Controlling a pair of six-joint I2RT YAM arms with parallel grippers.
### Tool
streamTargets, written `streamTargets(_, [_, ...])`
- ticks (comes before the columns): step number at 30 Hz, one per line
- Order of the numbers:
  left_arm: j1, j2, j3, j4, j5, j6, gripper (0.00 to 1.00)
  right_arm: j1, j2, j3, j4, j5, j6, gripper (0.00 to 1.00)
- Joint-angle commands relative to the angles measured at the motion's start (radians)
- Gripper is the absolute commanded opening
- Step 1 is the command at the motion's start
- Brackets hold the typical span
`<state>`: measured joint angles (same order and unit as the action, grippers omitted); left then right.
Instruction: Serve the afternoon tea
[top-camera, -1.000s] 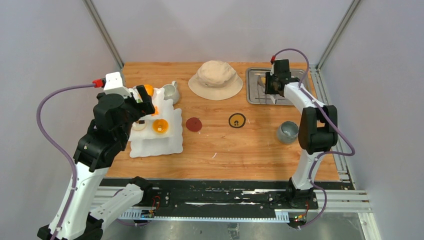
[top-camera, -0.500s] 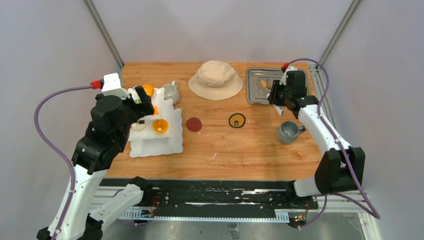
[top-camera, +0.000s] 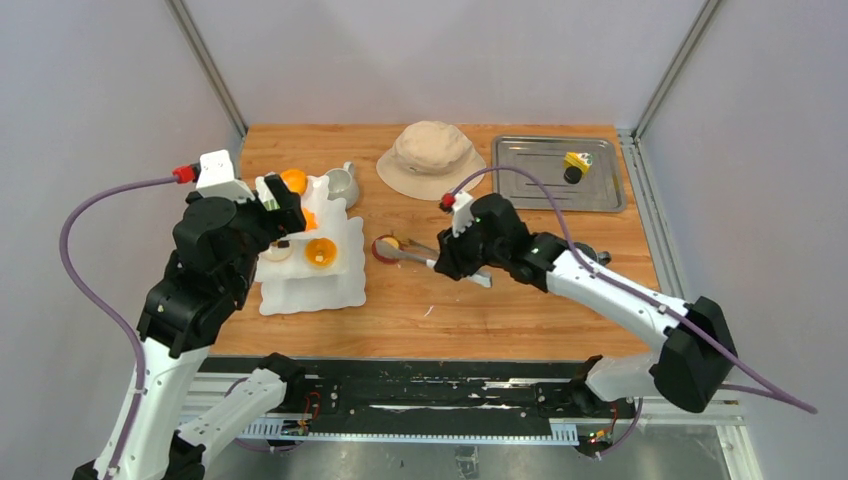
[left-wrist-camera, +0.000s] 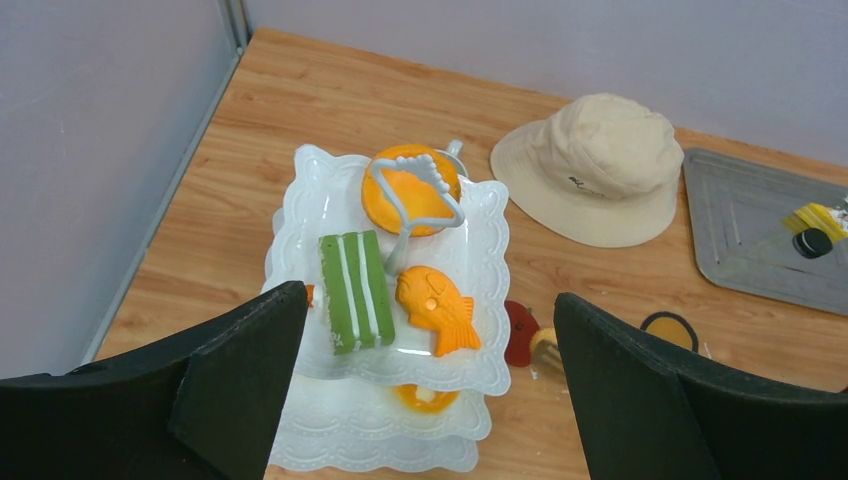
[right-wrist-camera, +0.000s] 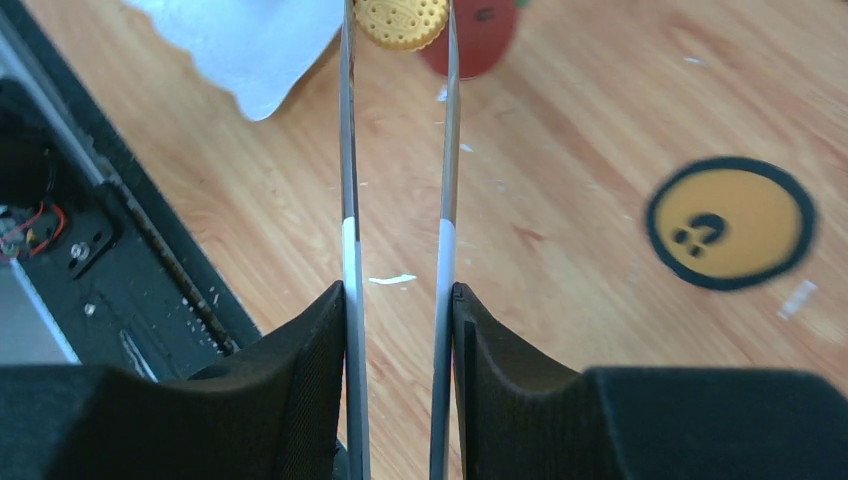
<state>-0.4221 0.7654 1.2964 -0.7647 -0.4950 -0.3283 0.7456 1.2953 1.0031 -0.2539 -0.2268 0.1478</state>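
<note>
Remote view, tea service: my right gripper (right-wrist-camera: 398, 300) is clamped on the metal tongs (right-wrist-camera: 347, 150). Their tips pinch a round yellow biscuit (right-wrist-camera: 402, 22) at the dark red coaster (right-wrist-camera: 480, 45), just beside the white three-tier stand (left-wrist-camera: 300, 200) at the table's nine o'clock. My left gripper (top-camera: 287, 208) hangs over that stand, jaws spread wide, holding nothing. The top tier carries a green striped cake (left-wrist-camera: 350, 290), an orange fish pastry (left-wrist-camera: 435, 308) and a round orange pastry (left-wrist-camera: 410, 190). A beige hat (top-camera: 432, 158) sits at twelve o'clock. A steel tray (top-camera: 530, 185) at one o'clock bears a yellow pastry (top-camera: 575, 162).
</note>
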Motion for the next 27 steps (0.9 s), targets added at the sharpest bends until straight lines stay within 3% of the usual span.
streamTargets(1, [-0.007, -0.015, 0.011, 0.006, 0.005, -0.011, 0.98, 0.119, 0.093, 0.064, 0.096, -0.022, -0.040, 0.07])
streamTargets(20, [-0.006, -0.026, 0.027, -0.017, -0.020, -0.001, 0.98, 0.319, 0.507, 0.389, 0.131, -0.110, -0.077, 0.11])
streamTargets(27, [-0.007, -0.024, 0.028, -0.022, -0.026, 0.000, 0.98, 0.342, 0.572, 0.411, 0.131, -0.071, -0.075, 0.28])
